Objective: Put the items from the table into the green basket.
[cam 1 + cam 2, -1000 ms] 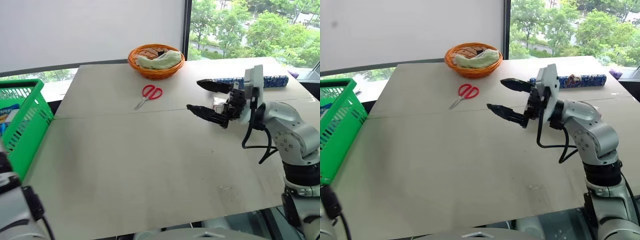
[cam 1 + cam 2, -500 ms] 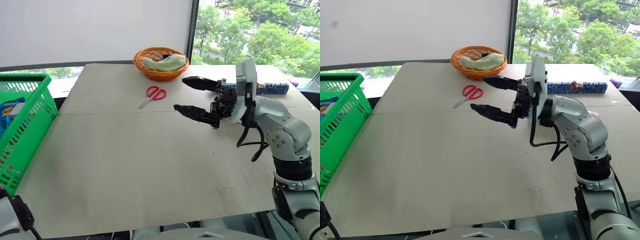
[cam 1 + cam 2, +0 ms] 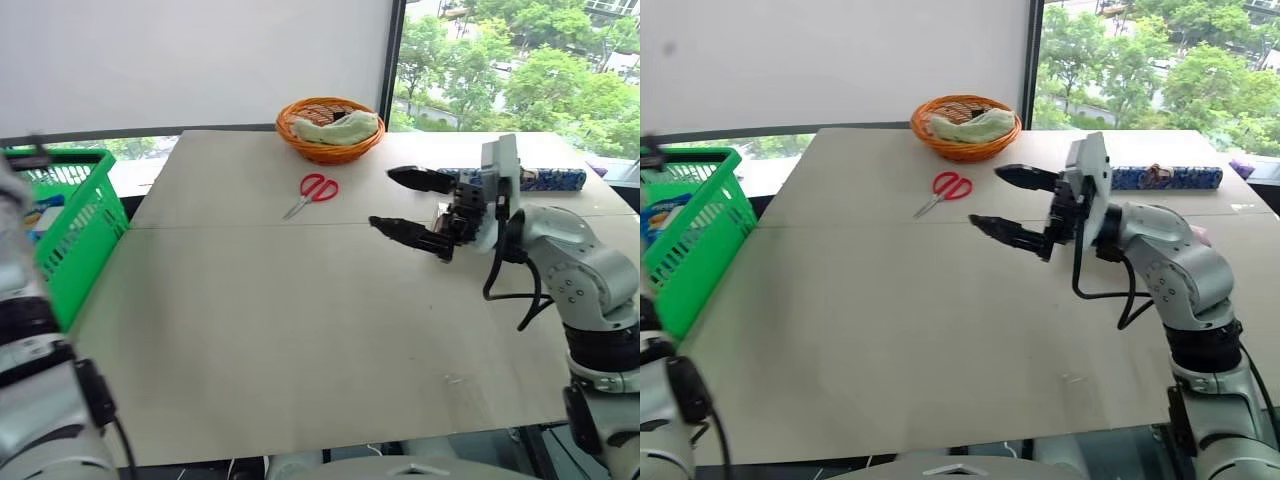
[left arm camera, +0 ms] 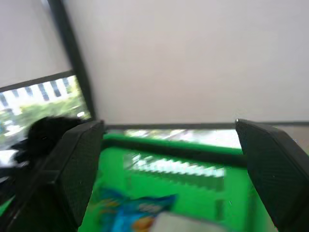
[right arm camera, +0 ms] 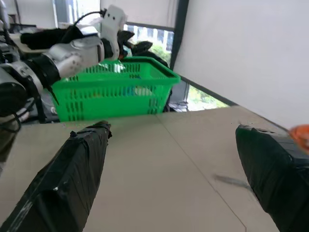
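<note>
Green basket (image 3: pixel 75 235): stands off the worktop's (image 3: pixel 300 330) left edge, at the left of the head views; it shows less fully now than a second ago, the left arm hiding its lower left part. Contents: a blue-printed packet (image 4: pixel 133 212), seen from the left wrist view.
Left gripper (image 5: pixel 126 41): jaws apart, over the basket's far rim in the right wrist view.
Right gripper (image 3: pixel 408 205): jaws wide apart and empty, above the worktop at centre right, pointing toward picture left much as before.
Red-handled scissors (image 3: pixel 312 191): flat on the worktop, upper centre, well apart from the gripper.
Long blue patterned roll (image 3: pixel 1165 178): near the right edge, behind the right arm.
Orange wicker bowl (image 3: pixel 331 128): at the far edge.
Open room: the whole near half of the worktop is bare.
</note>
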`<state>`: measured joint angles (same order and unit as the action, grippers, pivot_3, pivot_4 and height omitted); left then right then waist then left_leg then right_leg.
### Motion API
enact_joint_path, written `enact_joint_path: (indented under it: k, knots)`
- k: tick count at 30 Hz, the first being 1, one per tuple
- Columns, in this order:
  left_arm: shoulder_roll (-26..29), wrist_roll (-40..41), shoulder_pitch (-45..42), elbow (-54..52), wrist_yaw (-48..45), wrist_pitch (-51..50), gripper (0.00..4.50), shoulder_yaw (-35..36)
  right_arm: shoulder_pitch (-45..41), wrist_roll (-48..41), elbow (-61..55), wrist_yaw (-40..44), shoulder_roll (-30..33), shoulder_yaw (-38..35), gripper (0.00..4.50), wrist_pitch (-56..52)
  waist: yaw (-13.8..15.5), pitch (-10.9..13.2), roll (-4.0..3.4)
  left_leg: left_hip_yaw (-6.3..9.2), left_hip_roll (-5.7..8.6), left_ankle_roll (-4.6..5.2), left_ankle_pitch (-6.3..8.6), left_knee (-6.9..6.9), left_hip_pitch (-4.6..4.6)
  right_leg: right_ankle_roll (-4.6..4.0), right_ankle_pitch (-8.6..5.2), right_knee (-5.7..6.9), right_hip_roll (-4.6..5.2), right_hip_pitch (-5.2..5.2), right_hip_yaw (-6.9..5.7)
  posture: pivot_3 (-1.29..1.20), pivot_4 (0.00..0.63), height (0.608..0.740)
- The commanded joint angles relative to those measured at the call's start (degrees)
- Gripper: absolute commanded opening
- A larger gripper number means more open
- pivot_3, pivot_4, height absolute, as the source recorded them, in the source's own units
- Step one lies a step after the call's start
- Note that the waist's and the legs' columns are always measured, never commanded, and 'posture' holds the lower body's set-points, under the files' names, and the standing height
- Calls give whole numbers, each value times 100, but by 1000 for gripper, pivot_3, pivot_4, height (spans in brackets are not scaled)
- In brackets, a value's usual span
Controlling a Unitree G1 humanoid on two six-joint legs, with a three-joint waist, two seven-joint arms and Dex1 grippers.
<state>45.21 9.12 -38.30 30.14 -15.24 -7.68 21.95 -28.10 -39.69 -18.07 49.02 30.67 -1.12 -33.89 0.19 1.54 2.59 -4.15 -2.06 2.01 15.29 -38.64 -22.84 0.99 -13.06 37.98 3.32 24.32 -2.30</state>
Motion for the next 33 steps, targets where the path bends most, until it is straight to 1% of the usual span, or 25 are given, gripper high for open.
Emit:
enact_joint_path:
  k: [1, 3, 4, 6, 8, 10, 11, 13, 15, 17, 20, 23, 27, 33]
  knots:
    - [-568, 64, -300, -592, -926, -270, 4444, -1001, 214, 255, 99, -42, 236, -362, 4500, 300, -42, 0, -16, -7, 0, 17, 0, -2, 2, 1, 1, 0, -19, -2, 7, -60, 0, 738]
    - [-1162, 37, -467, -721, -1682, -238, 4444, -1779, 543, 439, 138, -6, 444, -480, 4500, 422, -106, -2, -20, -9, -2, 24, 0, -4, 5, 2, 1, 2, -34, -2, 17, -83, 0, 738]
    - [-1435, -28, -602, -619, -1884, -177, 4444, -2048, 682, 478, 130, 3, 520, -539, 4500, 460, -116, -2, -21, -16, -3, 25, 0, -5, 5, 2, 0, 0, -45, -3, 17, -96, 0, 738]
    - [-1887, -213, -925, -191, -2020, -69, 4444, -2385, 910, 524, 73, -33, 629, -641, 4500, 495, -164, 3, -29, -29, -3, 25, 1, -7, 5, 2, 0, -3, -58, -5, 18, -112, 0, 738]
    - [-2274, -528, -1305, 360, -2344, 224, 4444, -2883, 1140, 619, -24, -118, 690, -726, 4500, 515, -285, 8, -37, -30, -3, 27, 1, -10, 3, 1, -1, -4, -74, -4, 22, -174, 0, 738]
    - [-2583, -759, -1646, 913, -2556, 561, 4444, -3205, 1333, 703, -133, -186, 737, -760, 4500, 558, -432, 11, -56, -29, -7, 29, 2, -10, 8, 0, -2, -5, -92, -4, 37, -201, 0, 738]
    - [-2845, -860, -1877, 1353, -2710, 858, 4444, -3364, 1496, 756, -249, -246, 751, -792, 4500, 586, -503, 7, -77, -28, -9, 29, 2, -10, 12, 0, -2, -4, -98, -4, 46, -216, 0, 738]
    - [-3246, -1246, -2311, 2262, -2945, 1579, 4444, -3746, 1778, 759, -499, -448, 676, -886, 4500, 559, -593, 5, -91, -16, -9, 30, 3, -10, 15, 1, -3, -5, -100, -5, 50, -259, 0, 738]
    - [-3546, -1475, -2731, 3019, -2985, 1977, 4444, -3861, 1979, 740, -701, -620, 595, -948, 4500, 536, -672, 5, -95, -11, -8, 31, 3, -10, 18, 3, -4, -8, -101, -9, 52, -288, 0, 738]
    - [-3841, -1520, -3140, 3639, -3002, 2097, 4444, -3794, 2136, 744, -850, -756, 533, -996, 4500, 533, -818, 11, -103, -5, -8, 31, 4, -11, 17, 5, -5, -10, -101, -9, 57, -317, 0, 738]
    - [-4155, -1908, -3571, 4268, -2849, 2228, 4444, -3961, 2370, 894, -928, -887, 534, -1020, 4500, 590, -1031, 12, -103, 0, -9, 35, 6, -22, 13, 8, -6, -10, -100, -9, 61, -330, 0, 738]
    - [-4352, -2419, -3818, 4607, -2307, 2184, 4444, -4200, 2599, 1167, -960, -1076, 568, -952, 4500, 609, -1214, 10, -108, 2, -10, 36, 7, -22, 15, 31, -20, -9, -99, -12, 62, -389, 0, 738]
    - [-4563, -2950, -3910, 4803, -1812, 1927, 4444, -4435, 2864, 1326, -1152, -1415, 406, -956, 4500, 590, -1494, 11, -113, 5, -15, 38, 8, -22, 16, 37, -23, -8, -96, -12, 77, -448, 0, 738]
    - [-4739, -3345, -3869, 4911, -926, 1410, 4444, -4412, 3162, 1344, -1473, -1700, 176, -967, 4500, 611, -1995, 21, -120, 10, -18, 38, 9, -21, 17, 51, -31, -5, -85, -15, 81, -495, 0, 738]
